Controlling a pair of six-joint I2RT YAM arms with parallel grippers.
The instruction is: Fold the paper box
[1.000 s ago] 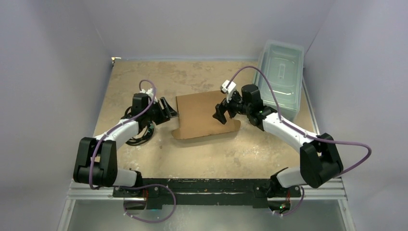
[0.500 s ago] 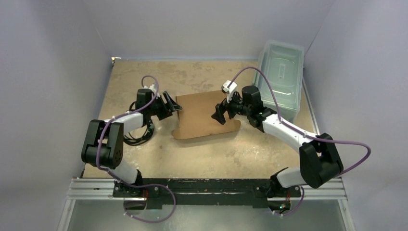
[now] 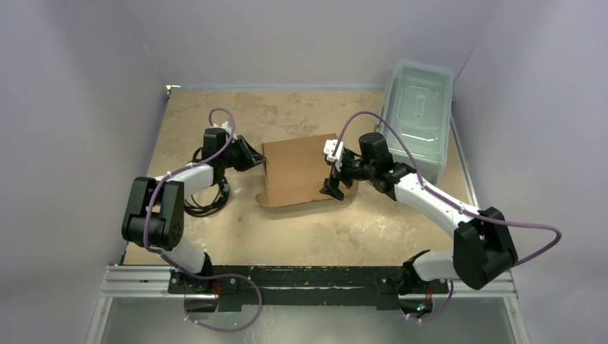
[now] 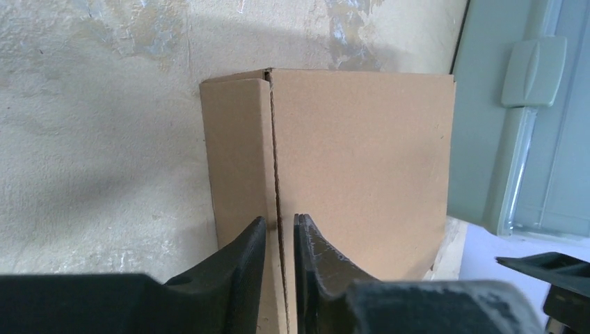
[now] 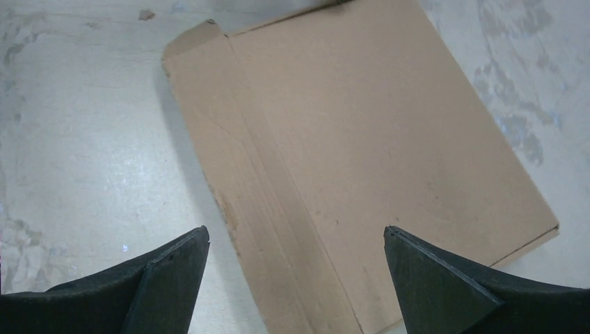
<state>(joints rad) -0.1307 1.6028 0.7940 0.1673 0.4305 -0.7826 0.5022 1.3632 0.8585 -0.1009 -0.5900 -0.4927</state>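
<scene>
Paper box (image 3: 297, 172) lying flat, long axis left-right, left fingers (image 4: 240, 261) pinching its edge

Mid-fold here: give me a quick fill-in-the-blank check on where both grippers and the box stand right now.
1. The right gripper hangs above the paper box with its jaws wide ____.
2. The left gripper, jaws nearly together, pinches the box at its ____ edge in the top view.
3. The clear bin stands to the box's ____ in the top view.
Missing words: open; left; right.
</scene>
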